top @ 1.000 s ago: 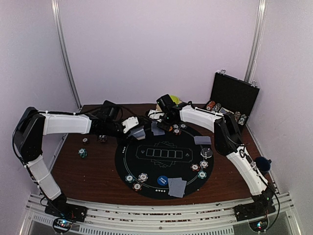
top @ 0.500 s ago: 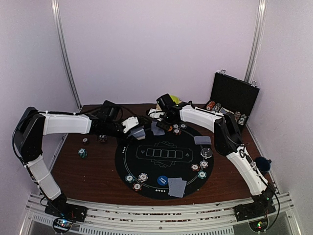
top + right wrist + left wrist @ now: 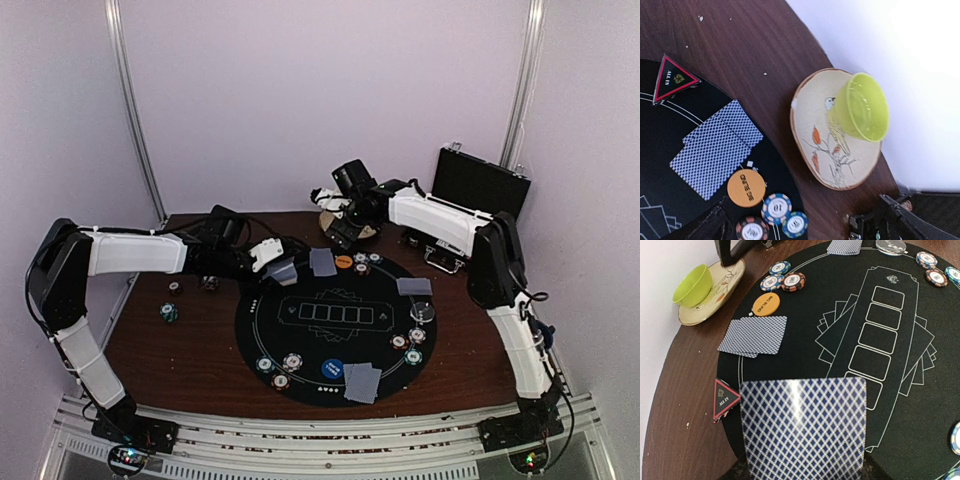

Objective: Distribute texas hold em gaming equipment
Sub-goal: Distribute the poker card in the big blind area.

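Observation:
My left gripper (image 3: 280, 268) is shut on a deck of blue-diamond-backed playing cards (image 3: 802, 427), held over the far left edge of the round black mat (image 3: 335, 320); the deck hides its fingers in the left wrist view. Beside the deck lies the red triangle marker (image 3: 725, 398). Two dealt cards (image 3: 755, 336) lie on the mat, with the orange disc (image 3: 746, 188) and three striped chips (image 3: 776, 209) next to them. My right gripper (image 3: 805, 231) hangs open above them, nothing between its fingers.
A green bowl (image 3: 862, 106) sits on a bird-painted plate (image 3: 830, 150) off the mat's far edge. An open black case (image 3: 480, 185) stands at the back right. More card pairs (image 3: 362, 382), chips (image 3: 275, 368), a blue disc (image 3: 332, 368) and a clear disc (image 3: 423, 311) ring the mat.
My right gripper has opened, leaving the orange disc on the mat, and risen back toward the far wall. The left arm and its deck have not moved.

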You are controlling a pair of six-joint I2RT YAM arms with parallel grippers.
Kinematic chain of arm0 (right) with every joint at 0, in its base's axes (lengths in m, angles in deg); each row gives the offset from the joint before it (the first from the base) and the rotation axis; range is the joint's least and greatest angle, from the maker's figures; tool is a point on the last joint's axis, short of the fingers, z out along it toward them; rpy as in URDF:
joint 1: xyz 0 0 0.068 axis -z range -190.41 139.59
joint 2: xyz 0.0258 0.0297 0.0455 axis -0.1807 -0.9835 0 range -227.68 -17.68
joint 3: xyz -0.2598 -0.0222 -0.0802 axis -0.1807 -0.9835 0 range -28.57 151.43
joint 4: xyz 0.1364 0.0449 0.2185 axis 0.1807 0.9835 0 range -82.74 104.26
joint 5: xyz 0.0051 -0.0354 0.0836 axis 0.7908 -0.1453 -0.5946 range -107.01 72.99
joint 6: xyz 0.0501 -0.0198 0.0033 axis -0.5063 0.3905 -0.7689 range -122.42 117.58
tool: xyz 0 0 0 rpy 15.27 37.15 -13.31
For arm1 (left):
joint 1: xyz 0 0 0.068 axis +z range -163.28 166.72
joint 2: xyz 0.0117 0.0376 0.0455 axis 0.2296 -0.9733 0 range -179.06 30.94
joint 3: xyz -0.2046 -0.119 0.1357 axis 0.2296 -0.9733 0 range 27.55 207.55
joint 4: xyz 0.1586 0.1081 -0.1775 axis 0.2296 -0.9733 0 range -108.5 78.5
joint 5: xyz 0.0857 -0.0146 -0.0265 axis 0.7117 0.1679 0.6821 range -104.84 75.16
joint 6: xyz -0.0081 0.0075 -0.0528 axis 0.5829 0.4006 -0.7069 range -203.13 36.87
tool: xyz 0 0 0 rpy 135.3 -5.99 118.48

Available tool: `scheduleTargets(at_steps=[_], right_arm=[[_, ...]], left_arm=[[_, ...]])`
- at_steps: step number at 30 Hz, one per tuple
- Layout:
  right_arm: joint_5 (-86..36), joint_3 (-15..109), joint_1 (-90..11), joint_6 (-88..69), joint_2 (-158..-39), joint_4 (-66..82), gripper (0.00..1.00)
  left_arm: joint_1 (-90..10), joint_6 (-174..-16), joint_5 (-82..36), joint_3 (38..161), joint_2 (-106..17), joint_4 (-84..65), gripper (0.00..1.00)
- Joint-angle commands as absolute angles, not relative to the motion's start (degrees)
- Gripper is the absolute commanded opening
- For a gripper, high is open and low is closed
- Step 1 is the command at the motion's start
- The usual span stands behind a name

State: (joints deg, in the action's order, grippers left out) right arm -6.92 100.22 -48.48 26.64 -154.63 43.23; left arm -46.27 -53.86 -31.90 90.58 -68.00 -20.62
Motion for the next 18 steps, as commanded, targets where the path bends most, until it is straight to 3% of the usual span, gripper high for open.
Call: scheduleTargets(at_steps=[1, 5, 9, 14, 18], right_arm=[[-5.57, 90.81, -48.4, 21.92, -141.73, 41.6, 1.0], [-13.5, 80.55, -47.91, 15.65, -134.14, 37.89, 1.0], [-29.12, 74.09, -46.71, 6.53, -130.12, 32.47, 1.0], [-48.21, 77.83, -46.49, -2.57, -134.42, 33.21, 1.0], [-54.89, 79.0, -47.41, -6.43, -137.53, 31.05, 1.0]], left_arm=[[-46.21, -53.57, -33.14, 92.62, -68.68, -20.13, 0.55], [-46.28, -54.39, -32.63, 93.22, -68.82, -20.35, 0.55], [-46.28, -54.82, -31.07, 94.92, -68.4, -21.81, 0.55], [-46.24, -52.87, -31.92, 97.38, -66.08, -26.24, 0.56], [-46.24, -51.84, -32.82, 96.63, -64.52, -26.98, 0.56]])
